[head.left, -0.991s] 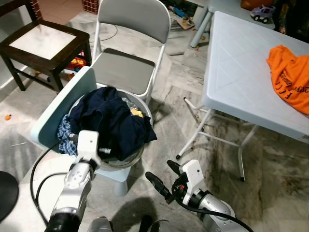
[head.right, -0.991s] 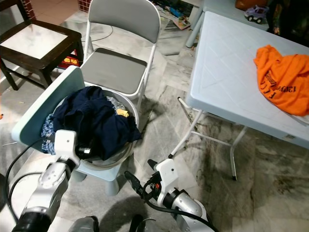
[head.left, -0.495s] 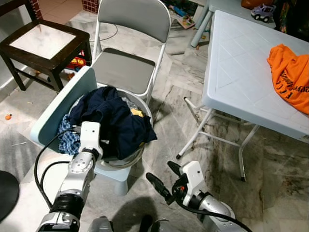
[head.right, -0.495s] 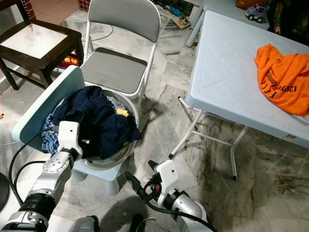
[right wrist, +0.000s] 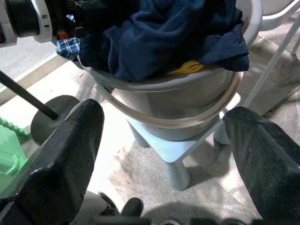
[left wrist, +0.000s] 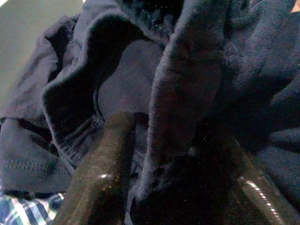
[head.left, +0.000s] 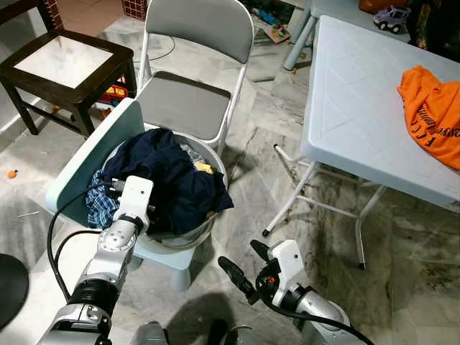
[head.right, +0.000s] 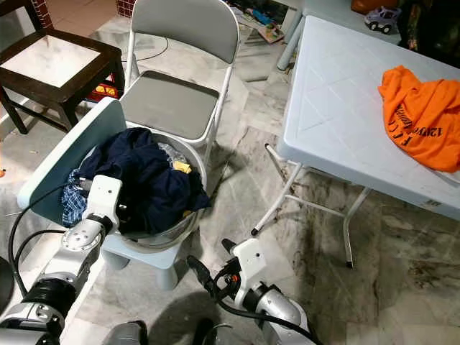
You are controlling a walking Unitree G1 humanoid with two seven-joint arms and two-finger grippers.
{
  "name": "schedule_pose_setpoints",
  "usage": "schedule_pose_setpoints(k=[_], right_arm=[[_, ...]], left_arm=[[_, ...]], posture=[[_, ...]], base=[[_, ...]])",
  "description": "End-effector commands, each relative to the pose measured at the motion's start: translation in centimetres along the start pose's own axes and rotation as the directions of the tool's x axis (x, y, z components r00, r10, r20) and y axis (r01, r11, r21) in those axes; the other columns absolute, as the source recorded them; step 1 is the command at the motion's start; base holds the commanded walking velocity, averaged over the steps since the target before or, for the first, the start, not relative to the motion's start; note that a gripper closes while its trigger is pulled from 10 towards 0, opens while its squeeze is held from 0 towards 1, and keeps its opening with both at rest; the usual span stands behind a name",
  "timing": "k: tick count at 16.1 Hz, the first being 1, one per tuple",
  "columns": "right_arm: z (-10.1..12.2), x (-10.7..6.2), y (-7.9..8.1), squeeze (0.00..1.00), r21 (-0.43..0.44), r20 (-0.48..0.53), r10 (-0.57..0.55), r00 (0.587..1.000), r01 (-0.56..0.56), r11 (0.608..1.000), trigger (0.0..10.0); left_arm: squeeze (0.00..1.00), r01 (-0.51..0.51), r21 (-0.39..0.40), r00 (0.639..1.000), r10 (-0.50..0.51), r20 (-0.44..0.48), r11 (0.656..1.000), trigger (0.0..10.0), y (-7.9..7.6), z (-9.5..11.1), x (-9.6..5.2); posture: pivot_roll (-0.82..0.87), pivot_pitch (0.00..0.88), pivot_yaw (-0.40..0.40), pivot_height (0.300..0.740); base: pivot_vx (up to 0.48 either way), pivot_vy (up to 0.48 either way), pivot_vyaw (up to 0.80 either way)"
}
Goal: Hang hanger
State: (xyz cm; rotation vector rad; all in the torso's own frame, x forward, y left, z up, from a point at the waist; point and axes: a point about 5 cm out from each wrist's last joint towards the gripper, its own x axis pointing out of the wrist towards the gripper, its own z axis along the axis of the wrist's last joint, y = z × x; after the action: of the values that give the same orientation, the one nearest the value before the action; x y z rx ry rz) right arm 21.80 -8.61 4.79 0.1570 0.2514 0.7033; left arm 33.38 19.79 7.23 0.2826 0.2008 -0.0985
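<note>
Whether a hanger lies under the cloth cannot be told; the left hand [head.left: 153, 213] is pushed into a heap of navy garment [head.left: 172, 180], a soft, matte knit lying in thick rumpled folds; in the left wrist view its two glossy black fingers [left wrist: 101, 164] stand apart, a stitched fold of the navy cloth hanging between them and not pinched. The heap fills a round grey metal basin [head.left: 188, 237] with a smooth rolled rim; one navy corner droops over the rim on the robot's right; a blue-and-white checked cloth [head.left: 99, 205] pokes out beside the left wrist, and a small yellow scrap [head.left: 203, 169] shows among the folds. The basin sits on a low pale blue plastic chair [head.left: 169, 260] with stubby legs; its flat pale blue backrest with rounded corners [head.left: 90, 158] stands at the basin's far left side.

The right hand [head.left: 241, 257] hangs low above the veined marble floor [head.left: 402, 237], to the right of the low chair, its fingers spread wide and holding nothing.

Behind the basin stands a grey folding chair [head.left: 183, 104] with white tube legs; left of that is a dark wooden chair with a pale seat; to the right a white moulded plastic table [head.left: 366, 108] carries a crumpled orange shirt [head.left: 435, 108] with dark lettering, and beyond its far end a toy car [head.left: 392, 19] stands on a separate blue surface.
</note>
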Motion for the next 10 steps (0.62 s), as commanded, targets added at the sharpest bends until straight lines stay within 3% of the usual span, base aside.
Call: schedule_pose_setpoints(k=[1,3,6,8,10], right_arm=[[-0.4,-0.6,-0.3,0.0,-0.005,-0.019,-0.02,1.0,0.02,1.0,10.0],[-0.5,-0.6,-0.3,0.0,-0.002,-0.019,-0.025,1.0,0.025,1.0,10.0],[-0.6,-0.7,-0.3,0.0,0.008,-0.013,-0.042,0.999,0.043,0.999,10.0],[-0.6,-0.7,-0.4,0.0,0.009,-0.01,-0.049,0.999,0.05,0.999,10.0],[-0.6,-0.8,-0.4,0.0,0.009,-0.007,-0.06,0.998,0.06,0.998,10.0]], left_arm=[[0.0,0.021,0.032,1.0,-0.021,-0.003,0.999,0.0,-0.5,0.0,0.1],[0.0,0.034,0.074,0.999,-0.035,0.01,0.997,0.0,-0.5,0.3,0.3],[0.0,0.047,0.293,0.987,-0.089,0.132,0.955,0.0,-1.0,3.5,1.3],[0.0,-0.001,0.427,0.97,-0.103,0.221,0.904,0.0,-1.2,5.8,2.0],[0.0,-0.047,0.583,0.91,-0.206,0.359,0.811,0.0,-3.1,9.4,2.7]], posture=[[0.25,0.199,-0.185,0.74],[0.24,0.198,-0.18,0.74],[0.24,0.192,-0.167,0.74],[0.23,0.187,-0.162,0.74],[0.22,0.184,-0.159,0.74]], base=[[0.0,0.0,0.0],[0.0,0.0,0.0],[0.0,0.0,0.0],[0.0,0.0,0.0],[0.0,0.0,0.0]])
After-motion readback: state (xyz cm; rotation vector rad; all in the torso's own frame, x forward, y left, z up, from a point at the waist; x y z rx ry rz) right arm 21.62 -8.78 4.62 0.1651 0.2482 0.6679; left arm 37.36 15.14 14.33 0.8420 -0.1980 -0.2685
